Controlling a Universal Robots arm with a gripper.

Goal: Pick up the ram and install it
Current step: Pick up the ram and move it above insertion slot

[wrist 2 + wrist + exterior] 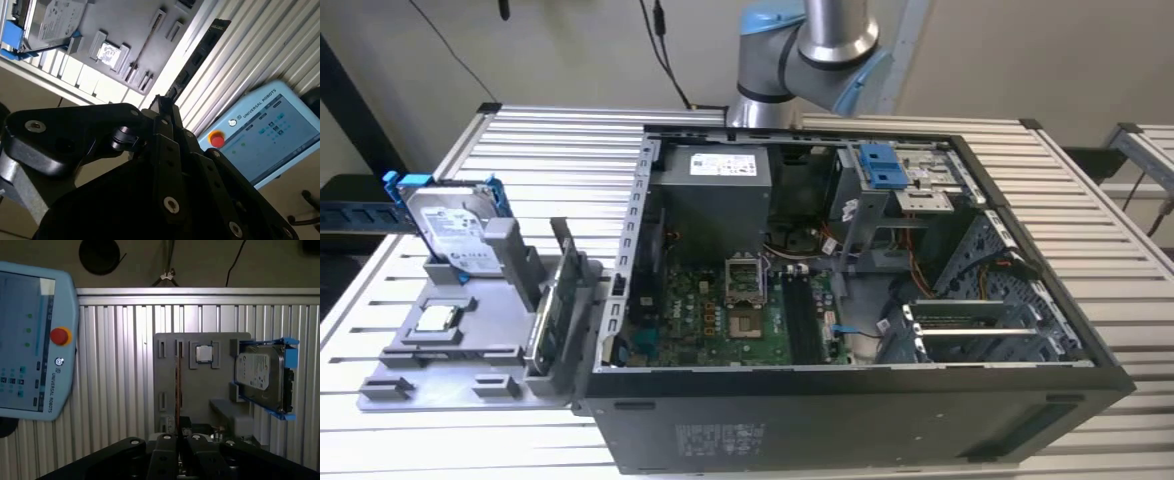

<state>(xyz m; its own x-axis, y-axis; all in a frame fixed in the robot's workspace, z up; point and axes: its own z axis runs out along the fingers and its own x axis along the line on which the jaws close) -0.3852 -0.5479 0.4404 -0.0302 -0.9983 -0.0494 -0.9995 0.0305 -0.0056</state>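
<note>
Jaws pinch one end of the ram (pixel 199 54), which juts out sideways from their tips, its long axis crosswise to them. It hangs well above the grey parts tray (pixel 202 385) on the slatted surface (pixel 115 390).

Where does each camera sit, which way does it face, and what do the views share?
Exterior view: off the arm, raised, looking down into the open computer case; the arm rises behind it.
First wrist view: on the wrist, facing down at the grey tray past the claw, which grips the ram edge-on.
Second wrist view: on the wrist, looking obliquely along the claw at the ram.
Shared: all three show the hard drive.
</note>
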